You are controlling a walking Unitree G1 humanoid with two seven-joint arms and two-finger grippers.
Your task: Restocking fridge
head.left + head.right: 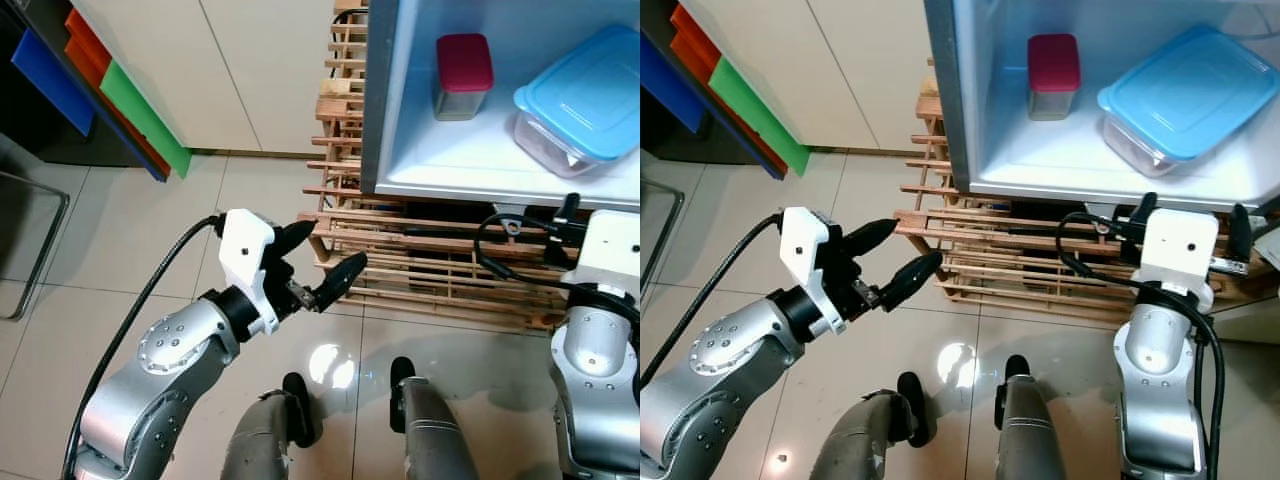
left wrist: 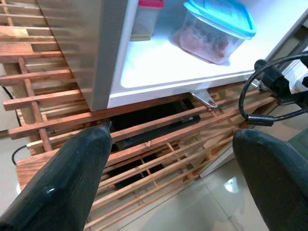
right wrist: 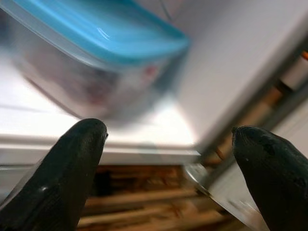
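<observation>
The fridge stands open, and its white shelf (image 1: 450, 165) carries two things. A small container with a dark red lid (image 1: 462, 75) stands at the back. To its right sits a clear box with a light blue lid (image 1: 585, 95), holding something pinkish. My left gripper (image 1: 330, 250) is open and empty, hanging over the floor just left of the wooden pallet (image 1: 420, 270) under the fridge. My right gripper (image 1: 1194, 203) is also open and empty. It is raised just below the shelf's front edge, pointing at the blue-lidded box (image 3: 96, 48).
The slatted pallet juts out in front of and to the left of the fridge. Cream cabinet doors (image 1: 230, 70) stand at the back. Blue, orange and green panels (image 1: 130, 110) lean at the far left, beside a metal frame (image 1: 35, 250). My feet (image 1: 345, 395) are on glossy tiles.
</observation>
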